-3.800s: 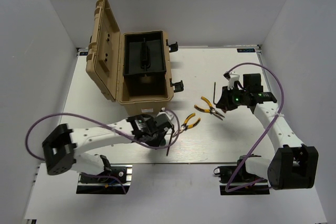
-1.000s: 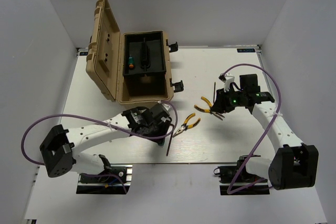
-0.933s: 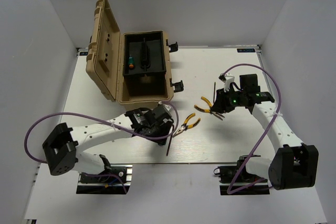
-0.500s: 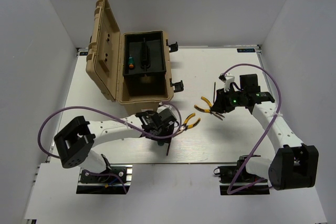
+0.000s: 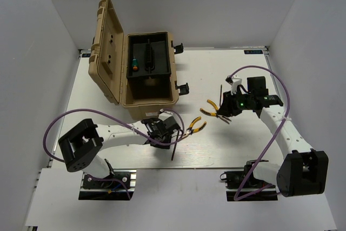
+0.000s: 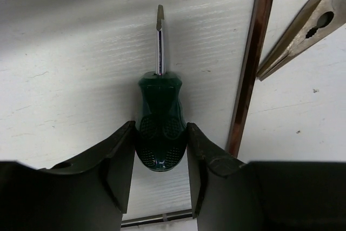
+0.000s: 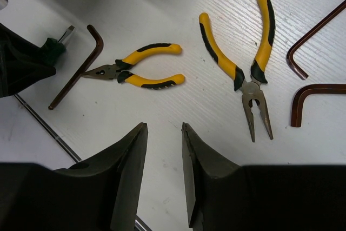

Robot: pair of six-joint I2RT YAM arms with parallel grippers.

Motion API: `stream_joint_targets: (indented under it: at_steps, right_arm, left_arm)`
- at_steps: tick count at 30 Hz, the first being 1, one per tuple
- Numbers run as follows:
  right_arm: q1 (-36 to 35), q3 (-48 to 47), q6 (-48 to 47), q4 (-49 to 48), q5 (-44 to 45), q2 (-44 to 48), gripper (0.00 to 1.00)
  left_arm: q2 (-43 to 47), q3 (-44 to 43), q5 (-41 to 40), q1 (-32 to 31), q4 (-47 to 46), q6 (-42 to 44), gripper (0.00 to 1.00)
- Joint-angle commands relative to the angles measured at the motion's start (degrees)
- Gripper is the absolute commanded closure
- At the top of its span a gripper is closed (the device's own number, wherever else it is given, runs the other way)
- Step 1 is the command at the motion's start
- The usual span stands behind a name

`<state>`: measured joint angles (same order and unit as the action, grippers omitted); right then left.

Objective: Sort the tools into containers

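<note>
Green screwdriver [image 6: 160,101], handle pinched in left hand [image 6: 160,128], blade pointing away

Tan toolbox [image 5: 150,101] stands lid-open, green screwdriver [image 5: 135,63] in its black tray. Second screwdriver [image 6: 160,98] flat on surface, handle pinched in left gripper [image 6: 160,129] jaws, brown hex key [image 6: 250,63] beside. Small yellow pliers [image 7: 138,68], long-nose pliers [image 7: 243,74] and two hex keys [image 7: 319,25] [image 7: 324,86] lie flat.

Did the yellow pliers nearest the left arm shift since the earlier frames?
No. The pliers lie at the same spot off the toolbox front-right corner.
</note>
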<state>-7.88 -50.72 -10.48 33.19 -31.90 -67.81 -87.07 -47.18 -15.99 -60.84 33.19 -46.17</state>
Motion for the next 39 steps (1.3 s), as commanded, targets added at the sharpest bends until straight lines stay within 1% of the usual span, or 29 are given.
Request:
stream_joint_targets:
  at_steps: [1,3,4,6,7,8,9,10,11,12,13,14,17,18,19,20,21,22,23,26,27,28,30,31,34,37,38,39]
  right_arm:
    - [0.2,0.4,0.1,-0.4,-1.0,1.8,0.62]
    - [0.2,0.4,0.2,-0.4,-1.1,1.8,0.62]
    - [0.3,0.4,0.0,-0.4,-1.0,1.7,0.62]
    - [0.2,0.2,-0.6,-0.2,-0.7,1.9,0.62]
    - [0.3,0.3,-0.5,-0.3,0.4,1.9,0.62]
    - [0.2,0.3,-0.5,-0.4,1.2,2.0,0.64]
    - [0.2,0.3,-0.2,-0.4,1.8,2.2,0.69]
    - [0.4,0.3,-0.2,-0.8,3.6,2.2,0.79]
    - [0.2,0.4,-0.1,-0.9,4.0,2.4,1.00]
    - [0.2,0.4,0.2,-1.1,4.4,2.4,1.00]
    - [0.3,0.2,0.3,-1.0,5.1,2.4,1.00]
    - [0.3,0.2,0.3,-1.1,5.5,2.5,1.00]
    - [0.4,0.4,0.6,-1.5,6.3,2.7,1.00]
    - [0.4,0.4,0.8,-1.6,6.6,2.6,1.00]
    - [0.4,0.3,0.9,-1.7,6.8,2.6,1.00]
    - [0.6,0.4,1.0,-1.6,6.8,2.7,1.00]
    - [0.6,0.4,1.1,-1.8,6.8,2.7,1.00]
    - [0.6,0.5,1.1,-1.8,6.9,2.5,1.00]
    - [0.8,0.6,1.0,-1.9,6.9,2.3,1.00]
    - [0.8,0.7,1.0,-1.9,6.9,2.3,1.00]
    - [0.9,0.7,1.1,-1.8,7.0,2.3,1.00]
    - [0.8,0.7,1.1,-2.0,6.9,2.3,1.00]
    - [1.2,0.7,1.1,-2.1,7.1,2.2,1.00]
    - [0.9,0.8,1.1,-2.1,7.3,2.2,1.00]
    - [0.8,0.9,0.9,-2.3,7.6,1.5,1.00]
    - [0.8,0.9,0.7,-2.2,7.7,1.5,1.00]
    - [0.8,0.9,0.6,-2.2,7.8,1.4,0.97]
    - [0.9,0.9,0.8,-2.2,7.7,1.4,0.82]
  left_arm:
    - [0.5,-0.5,-1.5,-0.5,-1.2,0.0,0.75]
    - [1.1,-2.0,-0.1,-1.6,-0.6,1.4,0.80]
    - [1.1,-2.6,0.6,-1.7,-0.6,2.3,0.86]
    - [3.7,-5.7,3.0,-3.2,-0.1,4.7,0.90]
    - [4.5,-7.3,3.0,-4.6,0.7,6.7,0.95]
    - [5.6,-10.8,3.7,-5.4,0.7,8.4,0.97]
    - [7.7,-12.5,5.4,-6.1,0.7,10.7,0.97]
    - [8.6,-14.4,5.4,-6.7,0.7,14.8,0.98]
    - [8.6,-19.1,5.4,-7.2,1.3,17.4,0.99]
    - [9.1,-22.0,4.8,-7.2,2.2,19.7,0.99]
    - [9.1,-24.9,2.8,-7.2,5.8,21.1,1.00]
    - [7.6,-30.4,1.0,-6.1,7.7,23.2,1.00]
    - [6.1,-36.6,-9.6,-2.8,8.6,27.4,1.00]
    - [5.1,-38.2,-13.4,-1.1,8.0,28.3,1.00]
    - [3.8,-42.0,-15.2,0.7,8.0,29.4,1.00]
    - [2.1,-44.0,-16.9,5.2,8.7,30.0,1.00]
    - [0.3,-46.0,-17.8,8.1,8.7,31.1,1.00]
    - [-3.4,-47.9,-18.9,10.7,8.7,31.7,1.00]
    - [-5.4,-51.4,-17.3,16.7,9.3,32.2,1.00]
    - [-12.4,-56.9,-13.7,25.5,8.0,33.5,1.00]
    - [-14.2,-58.4,-12.9,29.5,8.0,34.0,1.00]
    - [-16.1,-62.1,-12.1,31.2,8.8,34.0,1.00]
    - [-21.4,-65.7,-11.2,34.7,10.2,34.8,1.00]
    - [-23.1,-69.3,-10.6,35.7,10.9,34.8,1.00]
    - [-29.5,-75.2,-9.2,39.0,14.2,34.8,1.00]
    - [-31.1,-75.9,-7.9,40.8,13.5,34.8,1.00]
    - [-31.6,-75.9,-6.4,41.6,13.0,34.8,0.97]
    - [-32.1,-75.3,-5.8,41.6,13.0,34.8,0.92]
